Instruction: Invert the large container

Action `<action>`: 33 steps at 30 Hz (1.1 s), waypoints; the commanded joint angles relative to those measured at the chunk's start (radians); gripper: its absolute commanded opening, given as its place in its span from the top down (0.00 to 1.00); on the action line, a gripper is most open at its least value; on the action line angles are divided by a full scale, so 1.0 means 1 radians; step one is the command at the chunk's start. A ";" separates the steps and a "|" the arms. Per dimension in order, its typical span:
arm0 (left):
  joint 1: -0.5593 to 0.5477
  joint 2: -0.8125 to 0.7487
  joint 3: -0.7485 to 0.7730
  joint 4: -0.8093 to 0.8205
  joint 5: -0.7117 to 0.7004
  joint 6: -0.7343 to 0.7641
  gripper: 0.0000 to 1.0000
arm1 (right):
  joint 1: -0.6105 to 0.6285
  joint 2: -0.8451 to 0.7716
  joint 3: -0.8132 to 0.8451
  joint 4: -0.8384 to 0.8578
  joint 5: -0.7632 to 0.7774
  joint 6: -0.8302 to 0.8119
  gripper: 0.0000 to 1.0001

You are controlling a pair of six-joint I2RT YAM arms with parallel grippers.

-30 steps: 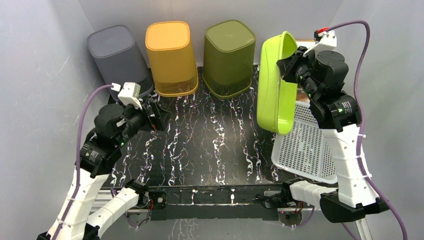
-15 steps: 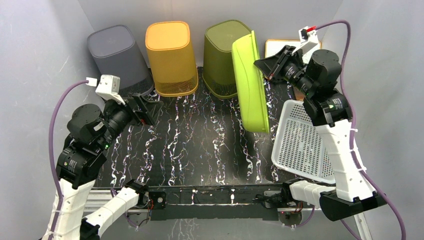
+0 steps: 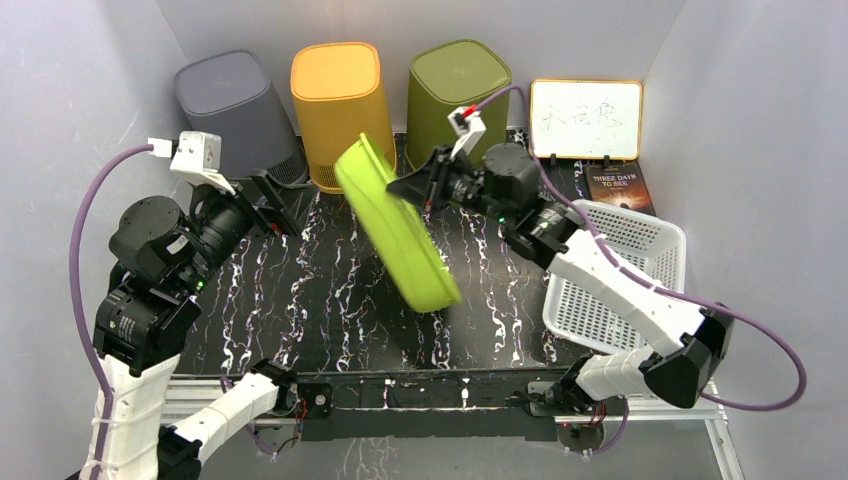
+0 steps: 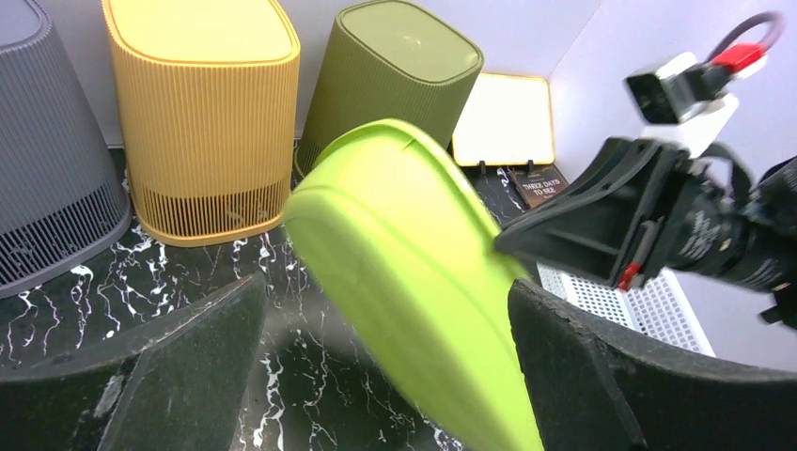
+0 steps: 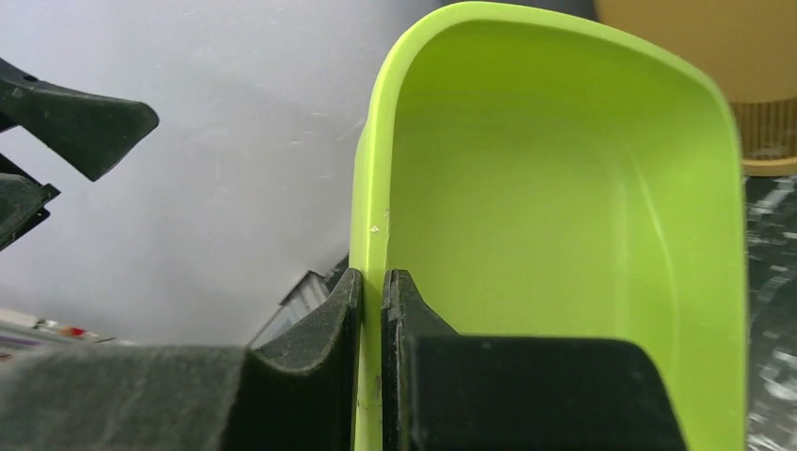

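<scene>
The large container (image 3: 400,235) is a lime green tub, held in the air over the middle of the table, tilted on edge with its opening facing right and down. My right gripper (image 3: 408,187) is shut on its rim; in the right wrist view the fingers (image 5: 324,324) pinch the thin green wall (image 5: 564,188) from both sides. My left gripper (image 3: 288,205) stands open to the left of the tub and apart from it. In the left wrist view the tub's outer side (image 4: 414,254) shows blurred beyond the wide-spread fingers (image 4: 197,348).
Three upturned bins stand along the back: grey (image 3: 235,110), orange (image 3: 340,110), olive (image 3: 455,110). A white perforated basket (image 3: 620,290) lies at the right, with a whiteboard (image 3: 585,118) and a book (image 3: 620,188) behind it.
My right arm has swung the green tub from above the white basket leftward to the table's middle, tilting it further. My left arm has risen.
</scene>
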 commanded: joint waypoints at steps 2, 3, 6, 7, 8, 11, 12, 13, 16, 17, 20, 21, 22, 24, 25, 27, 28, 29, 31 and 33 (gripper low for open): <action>-0.004 0.002 0.051 0.007 -0.014 0.007 0.02 | 0.101 0.063 -0.061 0.488 0.079 0.135 1.00; -0.004 0.001 0.055 0.011 -0.017 0.005 0.02 | 0.115 0.085 -0.078 0.543 0.081 0.158 1.00; -0.003 0.004 0.076 0.003 -0.025 0.005 0.02 | 0.137 0.165 -0.127 0.718 0.079 0.268 1.00; -0.004 0.006 0.084 -0.003 -0.026 0.005 0.02 | 0.140 0.204 -0.135 0.774 0.075 0.306 1.00; -0.004 0.006 0.089 -0.006 -0.027 0.006 0.02 | 0.143 0.223 -0.140 0.823 0.070 0.342 1.00; -0.004 0.007 0.104 -0.019 -0.034 0.007 0.02 | 0.150 0.317 -0.152 0.973 0.068 0.436 1.00; -0.004 0.007 0.109 -0.024 -0.036 0.007 0.02 | 0.150 0.341 -0.160 1.020 0.075 0.467 1.00; -0.004 0.006 0.113 -0.030 -0.037 0.008 0.02 | 0.149 0.359 -0.171 1.079 0.089 0.498 1.00; -0.004 0.008 0.121 -0.047 -0.045 0.012 0.01 | 0.142 0.409 -0.221 1.245 0.132 0.617 1.00; -0.004 0.007 0.121 -0.053 -0.050 0.014 0.02 | 0.138 0.425 -0.241 1.311 0.147 0.666 1.00; -0.004 0.004 0.121 -0.062 -0.061 0.019 0.02 | 0.118 0.435 -0.318 1.423 0.207 0.775 1.00; -0.004 0.002 0.123 -0.064 -0.062 0.019 0.02 | 0.111 0.436 -0.350 1.435 0.226 0.792 1.00; -0.004 0.001 0.123 -0.066 -0.063 0.020 0.02 | 0.100 0.434 -0.383 1.438 0.243 0.801 1.00; -0.004 -0.001 0.122 -0.072 -0.066 0.024 0.02 | 0.073 0.406 -0.454 1.429 0.270 0.809 1.00; -0.004 -0.001 0.119 -0.075 -0.071 0.026 0.02 | 0.057 0.388 -0.505 1.425 0.280 0.809 1.00; -0.004 -0.005 0.109 -0.073 -0.073 0.028 0.02 | 0.021 0.353 -0.577 1.411 0.294 0.815 1.00; -0.004 -0.008 0.099 -0.069 -0.073 0.027 0.02 | -0.004 0.339 -0.606 1.405 0.295 0.816 1.00; -0.004 -0.010 0.090 -0.065 -0.072 0.027 0.02 | -0.016 0.323 -0.636 1.393 0.289 0.820 1.00; -0.004 -0.012 0.073 -0.056 -0.068 0.023 0.02 | -0.058 0.296 -0.690 1.372 0.284 0.819 1.00; -0.004 -0.014 0.059 -0.049 -0.063 0.021 0.02 | -0.093 0.269 -0.742 1.343 0.280 0.820 1.00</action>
